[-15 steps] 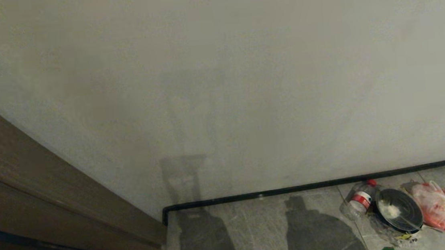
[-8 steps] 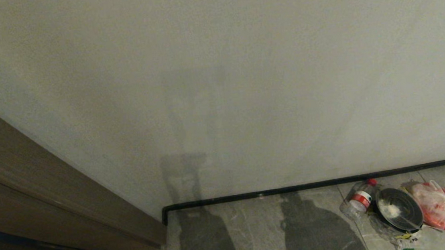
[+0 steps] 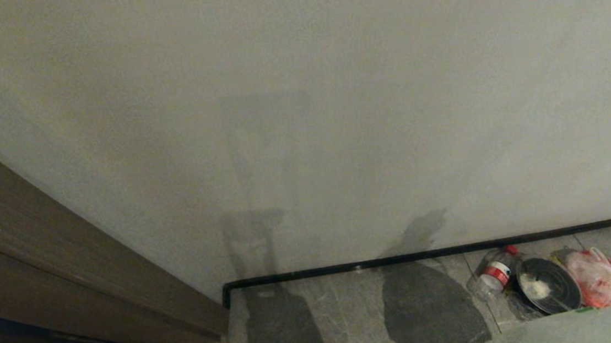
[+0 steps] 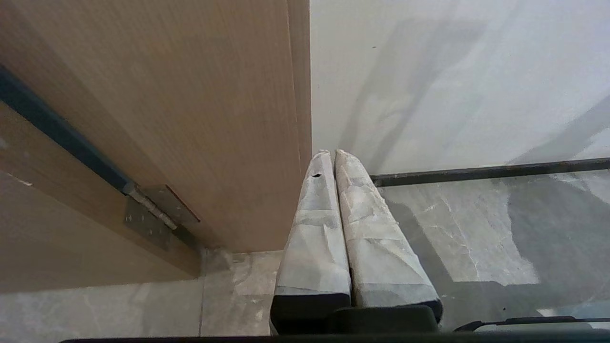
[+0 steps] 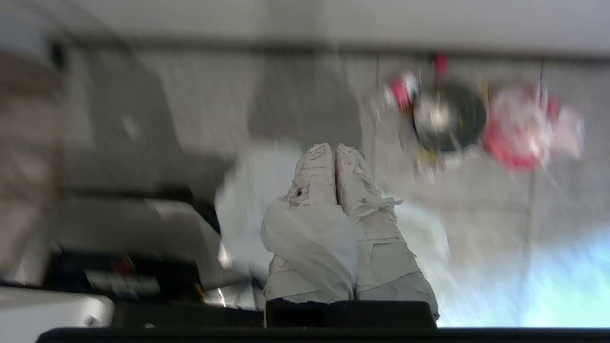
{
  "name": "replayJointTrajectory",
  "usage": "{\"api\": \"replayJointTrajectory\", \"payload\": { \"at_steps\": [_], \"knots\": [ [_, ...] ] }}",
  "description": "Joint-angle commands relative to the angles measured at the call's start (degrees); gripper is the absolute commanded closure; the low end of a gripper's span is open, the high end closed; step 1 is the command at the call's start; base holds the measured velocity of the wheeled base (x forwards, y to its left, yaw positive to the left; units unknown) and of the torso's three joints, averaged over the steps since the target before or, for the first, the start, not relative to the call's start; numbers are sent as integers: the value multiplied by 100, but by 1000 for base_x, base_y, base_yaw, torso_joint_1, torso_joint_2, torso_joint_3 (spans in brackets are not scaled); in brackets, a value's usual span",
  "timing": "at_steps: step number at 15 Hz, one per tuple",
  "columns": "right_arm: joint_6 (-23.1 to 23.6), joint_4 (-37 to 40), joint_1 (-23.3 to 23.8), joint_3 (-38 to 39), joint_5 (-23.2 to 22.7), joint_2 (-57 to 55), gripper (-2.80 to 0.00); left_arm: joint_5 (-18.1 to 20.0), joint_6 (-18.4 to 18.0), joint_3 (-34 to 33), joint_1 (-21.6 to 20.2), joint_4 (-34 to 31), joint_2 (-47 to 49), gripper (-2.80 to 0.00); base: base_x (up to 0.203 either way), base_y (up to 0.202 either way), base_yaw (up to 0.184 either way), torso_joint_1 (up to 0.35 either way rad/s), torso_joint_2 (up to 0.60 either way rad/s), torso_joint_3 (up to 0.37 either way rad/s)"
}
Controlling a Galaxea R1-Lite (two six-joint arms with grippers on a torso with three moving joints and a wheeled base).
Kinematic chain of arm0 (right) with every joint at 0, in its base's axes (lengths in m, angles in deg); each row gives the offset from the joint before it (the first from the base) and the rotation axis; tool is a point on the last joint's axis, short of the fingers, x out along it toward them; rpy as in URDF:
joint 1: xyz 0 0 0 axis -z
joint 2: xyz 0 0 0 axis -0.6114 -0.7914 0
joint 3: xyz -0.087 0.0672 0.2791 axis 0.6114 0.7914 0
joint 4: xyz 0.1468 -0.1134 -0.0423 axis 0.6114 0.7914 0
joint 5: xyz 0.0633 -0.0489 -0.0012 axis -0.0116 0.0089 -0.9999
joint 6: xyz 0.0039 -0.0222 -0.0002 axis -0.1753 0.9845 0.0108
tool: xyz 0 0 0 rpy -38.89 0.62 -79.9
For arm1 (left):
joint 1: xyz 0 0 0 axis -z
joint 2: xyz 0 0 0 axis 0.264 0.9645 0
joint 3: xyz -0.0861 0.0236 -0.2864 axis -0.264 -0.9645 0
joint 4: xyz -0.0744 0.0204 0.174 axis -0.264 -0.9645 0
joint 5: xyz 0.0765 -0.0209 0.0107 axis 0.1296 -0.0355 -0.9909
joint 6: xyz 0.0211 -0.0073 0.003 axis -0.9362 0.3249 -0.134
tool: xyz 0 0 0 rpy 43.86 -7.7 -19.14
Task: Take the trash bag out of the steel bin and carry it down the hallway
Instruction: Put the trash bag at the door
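Nearest to us, our right gripper (image 5: 335,148) has its taped fingers pressed together, and a fold of the trash bag (image 5: 305,238), thin and white, is pinched between them and drapes over one finger, the rest of it billowing pale behind. In the head view a blurred pale grey-green shape fills the 5 o'clock corner; we cannot tell whether it is the bag. Our left gripper (image 4: 332,153) hangs parked with its fingers closed on nothing, over grey marble-look tile, the brown door frame (image 4: 190,119) at 10 o'clock. Farther out, at 4 o'clock in the head view, litter lies by the wall: a clear bottle (image 3: 492,275) with a red cap, a black round dish (image 3: 549,285) just beside it, then a red-and-white plastic bag (image 3: 608,277). Beyond them runs the black baseboard (image 3: 429,253) and the off-white wall (image 3: 333,108) of the hallway (image 3: 340,312).
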Motion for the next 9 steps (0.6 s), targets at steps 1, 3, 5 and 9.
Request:
{"api": "replayJointTrajectory", "payload": {
  "at_steps": [1, 3, 5, 9],
  "knots": [
    [66, -243, -20, -61, 118, -1330, 0, 6, 4, 0, 0, 1, -2, 0, 0, 0, 0, 0, 0, 0],
    [-48, -732, -19, 51, 424, -1830, 0, 6, 4, 0, 0, 1, -2, 0, 0, 0, 0, 0, 0, 0],
    [-335, -933, -34, 170, 597, -1997, 0, 5, 4, 0, 0, 1, -2, 0, 0, 0, 0, 0, 0, 0],
    [-299, -984, -44, 312, 579, -2242, 0, -2, 4, 0, 0, 1, -2, 0, 0, 0, 0, 0, 0, 0]
  ]
}}
